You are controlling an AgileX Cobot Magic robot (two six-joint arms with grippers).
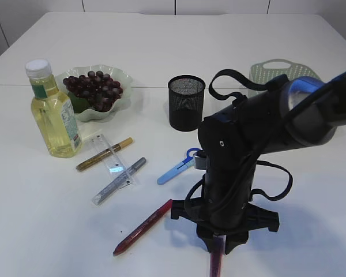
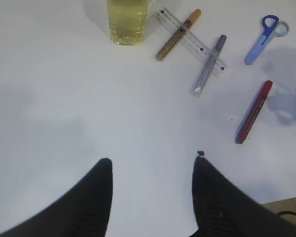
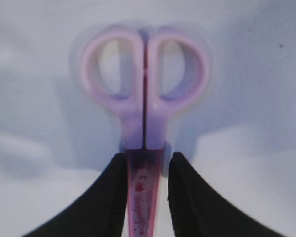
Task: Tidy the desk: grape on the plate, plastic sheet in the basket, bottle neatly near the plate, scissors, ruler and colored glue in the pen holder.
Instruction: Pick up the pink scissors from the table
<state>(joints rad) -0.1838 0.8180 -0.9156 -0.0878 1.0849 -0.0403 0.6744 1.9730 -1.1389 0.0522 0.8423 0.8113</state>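
Note:
My right gripper [image 3: 145, 160] straddles the red sheath of a pink-handled pair of scissors [image 3: 144, 89] lying on the table. Its left finger touches the sheath and a narrow gap shows at the right finger. In the exterior view this gripper [image 1: 217, 245] points down at the table. My left gripper [image 2: 153, 165] hangs open over bare table. Blue scissors [image 1: 179, 166], a clear ruler [image 1: 106, 151], and gold [image 1: 104, 154], silver [image 1: 119, 180] and red [image 1: 143, 227] glue pens lie loose. The bottle [image 1: 52, 115] stands beside the plate [image 1: 124, 78] holding grapes [image 1: 95, 89]. The plastic sheet is out of view.
The black mesh pen holder [image 1: 186, 103] stands upright at mid table. A pale green basket [image 1: 277, 72] sits at the back right, partly behind my right arm. The table's front edge lies outside the exterior view.

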